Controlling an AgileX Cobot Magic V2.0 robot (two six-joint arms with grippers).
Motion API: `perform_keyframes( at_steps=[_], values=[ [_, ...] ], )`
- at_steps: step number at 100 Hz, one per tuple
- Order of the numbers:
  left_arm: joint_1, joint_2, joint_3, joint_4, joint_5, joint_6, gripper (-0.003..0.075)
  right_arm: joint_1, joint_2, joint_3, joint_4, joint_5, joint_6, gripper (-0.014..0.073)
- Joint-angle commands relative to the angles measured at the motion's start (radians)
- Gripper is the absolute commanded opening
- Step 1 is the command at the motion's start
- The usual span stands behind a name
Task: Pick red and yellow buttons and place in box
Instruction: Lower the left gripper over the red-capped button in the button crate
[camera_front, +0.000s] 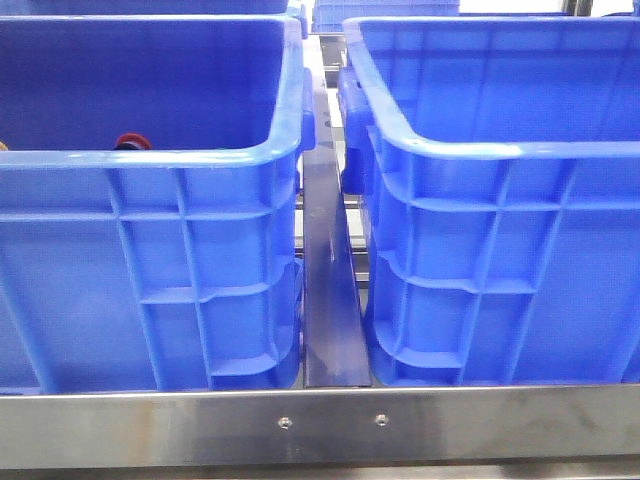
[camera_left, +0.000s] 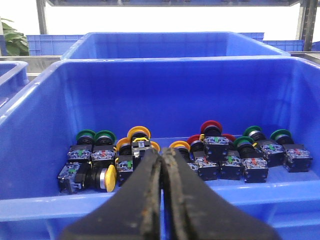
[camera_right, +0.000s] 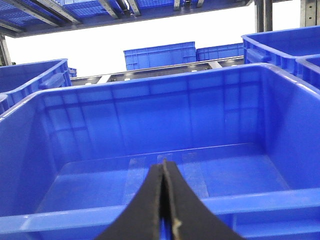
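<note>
Several push buttons lie in a row on the floor of the left blue crate (camera_left: 40, 150). Among them are red-headed ones (camera_left: 211, 126) and yellow-headed ones (camera_left: 138, 132), each on a black contact block. One red head (camera_front: 130, 141) peeks over that crate's rim in the front view. My left gripper (camera_left: 162, 152) is shut and empty, held outside the near rim and pointing at the buttons. My right gripper (camera_right: 164, 162) is shut and empty, just outside the near rim of the right blue crate (camera_right: 75, 217), which holds nothing. Neither gripper shows in the front view.
Green-headed buttons (camera_left: 85, 135) lie among the others. The two crates (camera_front: 150, 250) (camera_front: 500, 250) stand side by side with a narrow metal strip (camera_front: 328, 300) between them, behind a steel front rail (camera_front: 320, 425). More blue crates (camera_right: 160, 55) stand behind.
</note>
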Motion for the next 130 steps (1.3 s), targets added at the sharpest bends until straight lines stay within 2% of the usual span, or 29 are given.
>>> perform_keyframes(
  at_steps=[1, 41, 53, 72, 102, 114, 130],
  values=[
    [-0.006, -0.034, 0.047, -0.007, -0.07, 0.001, -0.0019, 0.001, -0.022, -0.02, -0.007, -0.086, -0.002, -0.0069],
    [-0.006, -0.034, 0.029, -0.007, -0.082, 0.001, -0.0019, 0.001, -0.022, -0.02, -0.007, -0.086, -0.002, -0.0069],
    [-0.006, -0.026, -0.042, -0.007, -0.016, 0.001, -0.0019, 0.001, -0.022, -0.02, -0.007, -0.086, -0.002, -0.0069],
    [-0.006, 0.071, -0.285, -0.073, 0.215, 0.001, -0.0019, 0.001, -0.022, -0.02, -0.007, -0.086, -0.002, -0.0069],
    [-0.006, 0.451, -0.764, -0.072, 0.616, 0.002, -0.0019, 0.001, -0.022, -0.02, -0.007, -0.086, -0.002, -0.0069],
    [-0.006, 0.605, -0.9, -0.067, 0.696, 0.042, -0.0019, 0.001, -0.022, -0.02, -0.007, -0.086, -0.002, -0.0069],
    [-0.006, 0.756, -0.994, -0.067, 0.704, 0.043, -0.0019, 0.001, -0.022, -0.02, -0.007, -0.086, -0.002, -0.0069]
  ],
)
